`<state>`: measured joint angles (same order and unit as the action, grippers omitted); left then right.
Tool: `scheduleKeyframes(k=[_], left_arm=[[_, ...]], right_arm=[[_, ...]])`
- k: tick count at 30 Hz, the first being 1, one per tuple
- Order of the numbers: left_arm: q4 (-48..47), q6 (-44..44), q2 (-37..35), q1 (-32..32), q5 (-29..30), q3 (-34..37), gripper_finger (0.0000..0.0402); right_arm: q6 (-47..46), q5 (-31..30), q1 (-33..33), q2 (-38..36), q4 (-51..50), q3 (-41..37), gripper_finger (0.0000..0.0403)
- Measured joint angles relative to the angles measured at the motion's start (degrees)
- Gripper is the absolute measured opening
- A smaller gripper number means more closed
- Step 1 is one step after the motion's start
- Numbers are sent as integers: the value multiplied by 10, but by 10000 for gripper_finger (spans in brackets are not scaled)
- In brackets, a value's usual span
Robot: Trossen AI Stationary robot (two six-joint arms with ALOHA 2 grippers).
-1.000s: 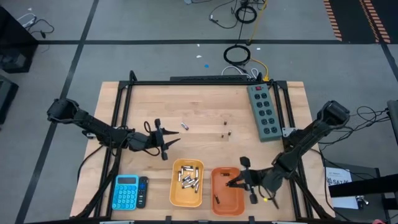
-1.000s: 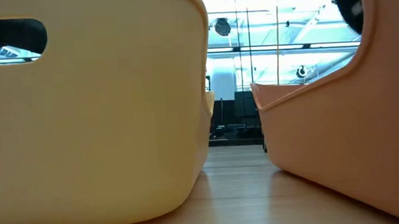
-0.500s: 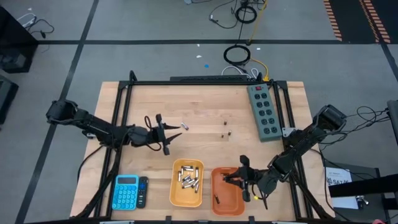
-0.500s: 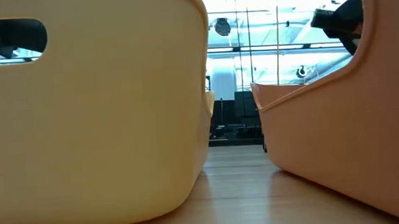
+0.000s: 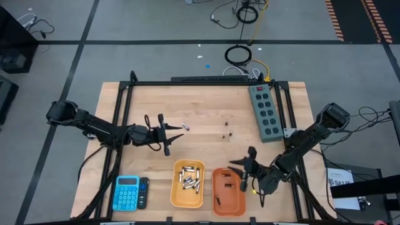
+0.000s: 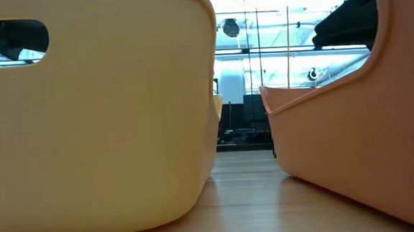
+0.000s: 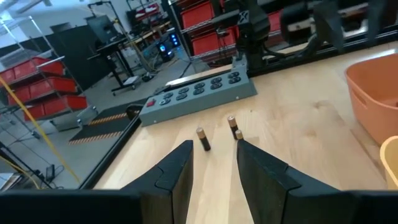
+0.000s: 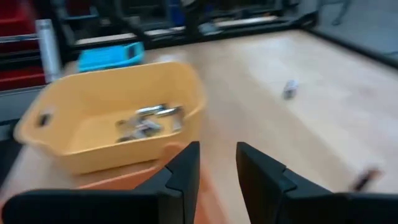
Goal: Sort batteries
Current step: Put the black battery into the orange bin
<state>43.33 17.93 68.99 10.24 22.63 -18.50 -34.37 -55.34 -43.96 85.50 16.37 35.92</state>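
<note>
at the near edge of the table sit a blue calculator point(image 5: 127, 191), a yellow bin point(image 5: 187, 183) with light batteries point(image 5: 189, 179) inside, and an orange bin point(image 5: 228, 191) with three small dark batteries point(image 5: 219, 200) in it. the right gripper point(image 5: 244, 172) hangs over the far right side of the orange bin. its two fingers stand apart with nothing between them, so it is open and empty.

a bit farther, in the middle left of the table, the left gripper point(image 5: 164, 135) points at a light battery point(image 5: 185, 127) lying just beside it on the wood. its fingers are also apart and hold nothing. farther right, three small dark batteries point(image 5: 226, 132) lie close together, well apart from the bins. the grey power strip point(image 5: 265, 113) lies at the far right.

the step in hand looks like picking up a small dark battery from the wood. to do it well, the right gripper should line its fingers up on both sides of the battery, go down low to the wood, then close gently so the battery does not roll away. it belongs in the orange bin.
</note>
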Motion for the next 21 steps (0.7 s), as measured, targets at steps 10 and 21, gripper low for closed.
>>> scheduleKeyframes(k=[10,21], left_arm=[[0,-6,0,0,-28,0,134],[-4,-10,0,-1,-28,0,134]], right_arm=[[-94,39,117,-86,-247,1,98],[-54,121,229,-89,-272,-32,98]])
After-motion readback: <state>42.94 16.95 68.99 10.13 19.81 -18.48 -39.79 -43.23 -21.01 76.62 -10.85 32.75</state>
